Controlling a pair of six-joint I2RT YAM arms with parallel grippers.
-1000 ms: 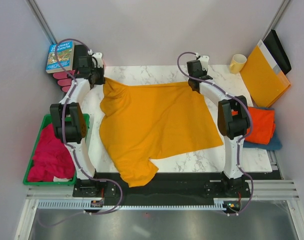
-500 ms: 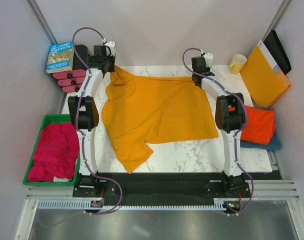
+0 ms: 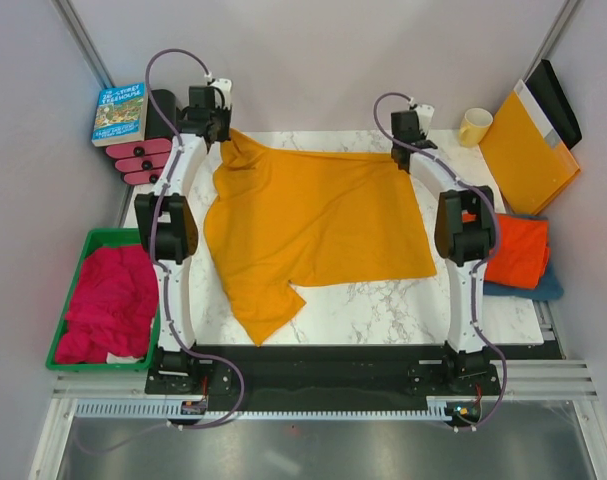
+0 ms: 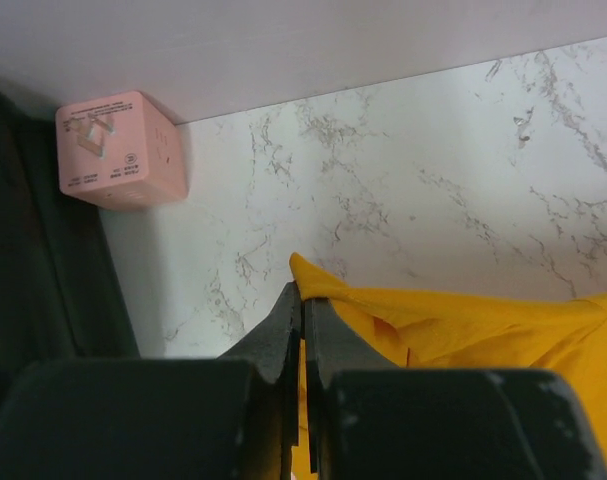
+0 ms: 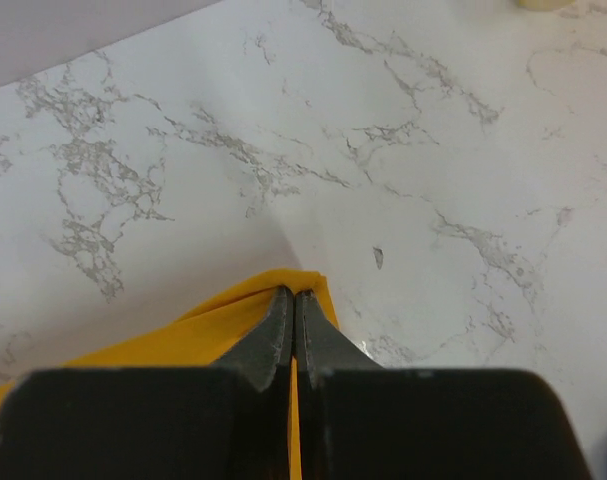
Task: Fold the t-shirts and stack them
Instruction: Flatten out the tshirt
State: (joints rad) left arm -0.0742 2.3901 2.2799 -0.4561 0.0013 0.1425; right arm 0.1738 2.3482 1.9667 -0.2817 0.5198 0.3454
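The left gripper (image 4: 302, 292) and right gripper (image 5: 292, 294), each pinching the mustard-yellow t-shirt (image 3: 313, 230), had pulled it back and flatter, readying the fold.

Blue t-shirt (image 3: 539, 291) mostly hidden under orange-red t-shirt (image 3: 521, 250), only an edge shows; right arm (image 3: 466, 228) covers that one's left part. Book (image 3: 120, 112) title only partly readable (print on pink cube too small to read). Mustard-yellow t-shirt (image 4: 483, 325) cut off at frame edge in both wrist views. Red cloth (image 3: 108, 305) in green bin (image 3: 93, 366): garment type unclear.

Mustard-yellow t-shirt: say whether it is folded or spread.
Spread: the mustard-yellow t-shirt lies opened out across the table, one sleeve sticking out.
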